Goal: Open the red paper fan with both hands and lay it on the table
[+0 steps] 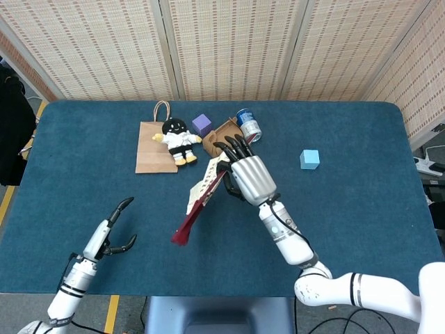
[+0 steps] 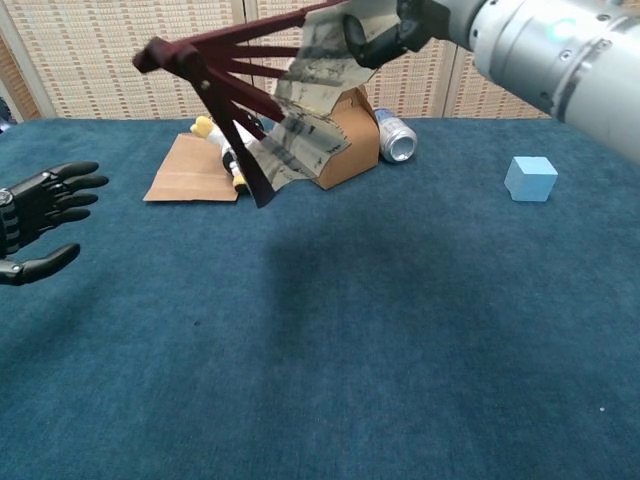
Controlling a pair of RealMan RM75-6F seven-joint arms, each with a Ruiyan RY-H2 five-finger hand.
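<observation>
While your right hand (image 1: 245, 175) grips the fan (image 2: 262, 105) by one outer rib near the paper edge, the fan hangs in the air above the table (image 1: 348, 209), partly spread, pivot end pointing toward your left. Your left hand (image 2: 35, 220) is empty, fingers spread, well apart from the fan at the near left of the table. The opening step appears to be in hand. Next, bring the left hand to the free outer rib, pinch it, and draw the ribs apart. Behind the fan lie a paper bag (image 1: 153, 147), doll (image 1: 177, 140), brown box (image 1: 224, 133), can (image 1: 247, 125), purple cube (image 1: 201, 124) and blue cube (image 1: 309, 158). Lay the fan down on the near side of these.
</observation>
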